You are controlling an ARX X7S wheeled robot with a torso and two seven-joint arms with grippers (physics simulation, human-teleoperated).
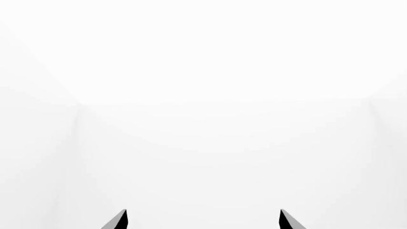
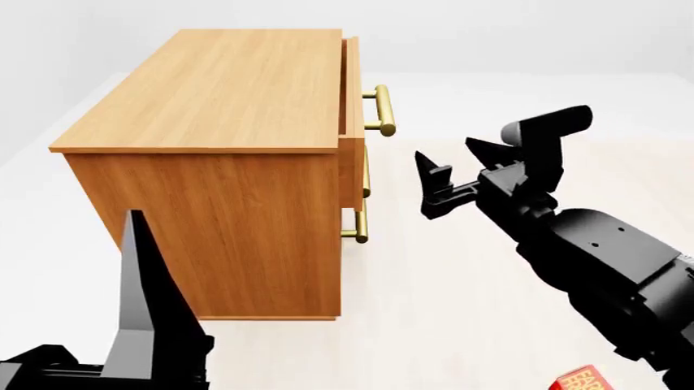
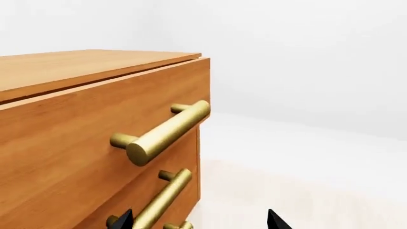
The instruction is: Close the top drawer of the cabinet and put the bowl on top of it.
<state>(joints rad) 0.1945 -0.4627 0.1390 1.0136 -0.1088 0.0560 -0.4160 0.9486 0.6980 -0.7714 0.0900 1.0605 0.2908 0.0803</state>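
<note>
In front of the robot, a boxy orange-brown wooden three-drawer cabinet [image 2: 206, 154] stands on the pale floor, seen from its side in the head view. Its top drawer [image 2: 350, 85], the uppermost wood front with a horizontal brass bar handle [image 2: 383, 111], stands slightly proud of the cabinet body; a narrow gap shows under the cabinet top in the right wrist view [image 3: 102, 124]. Judgement: drawer nearly but not fully shut.

Right gripper [image 2: 447, 172]: fingers spread wide, holding nothing, out in front of the drawer fronts, near the handles but apart from them. Right wrist view shows the top handle [image 3: 162, 132] close ahead, no contact.

Left gripper [image 2: 139, 244]: low at the near left, beside the cabinet's side panel. Left wrist view shows two dark fingertips well apart against blank white; fingers wide, empty.

The bowl: not visible in any view; location cannot be told. Cabinet top bare.

A red object [image 2: 586, 380] peeks in at the head view's lower edge; identity unclear.

Progress: closing step unfinished, a push on the drawer front left; bowl placement not started.
</note>
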